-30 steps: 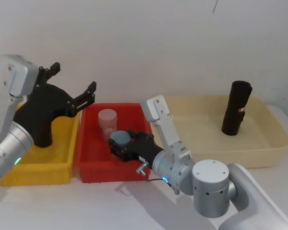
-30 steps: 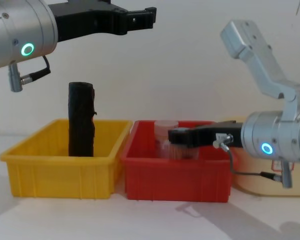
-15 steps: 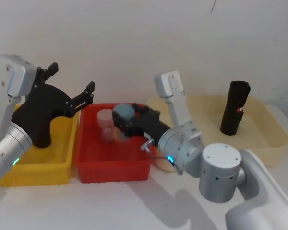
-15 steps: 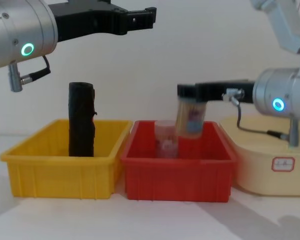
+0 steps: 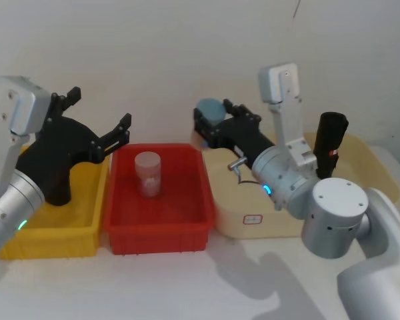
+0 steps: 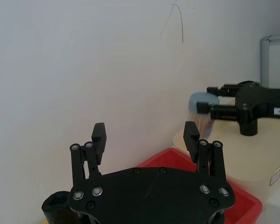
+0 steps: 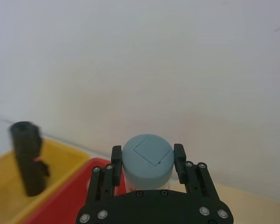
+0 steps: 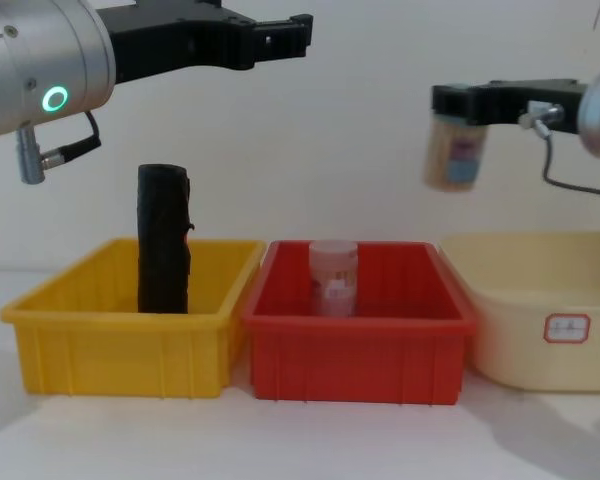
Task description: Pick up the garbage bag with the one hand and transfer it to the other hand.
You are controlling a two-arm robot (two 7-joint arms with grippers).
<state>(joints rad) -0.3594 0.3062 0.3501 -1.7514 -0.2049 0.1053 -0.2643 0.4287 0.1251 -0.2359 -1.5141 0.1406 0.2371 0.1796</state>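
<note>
Head view: three containers stand in a row on the white counter (image 5: 187, 280): a yellow bin (image 5: 50, 233) on the left, a red bin (image 5: 157, 230) in the middle and a beige tray (image 5: 253, 220) on the right. The garbage bag (image 5: 330, 133) stands almost upright at the far right end of the beige tray, a small red mark on its side, just beside and partly behind the right arm's pale link. Neither hand touches it. A second black roll (image 8: 163, 240), with a ragged flap on its side, stands in the yellow bin. A pale translucent jar (image 5: 149, 173) stands upright in the red bin.

The left hand (image 5: 101, 110), on the arm with the green ring, hangs high above the yellow bin with its fingers spread wide and nothing between them. It is well apart from the garbage bag, with the red bin and the right arm between. The right hand (image 5: 210, 123), on the arm with the blue light, is pinched on a blue-lidded jar (image 8: 455, 155) and holds it in the air over the near-left end of the beige tray, beside the red bin. In the right wrist view its fingers (image 7: 115, 158) press on either side of the jar's lid
</note>
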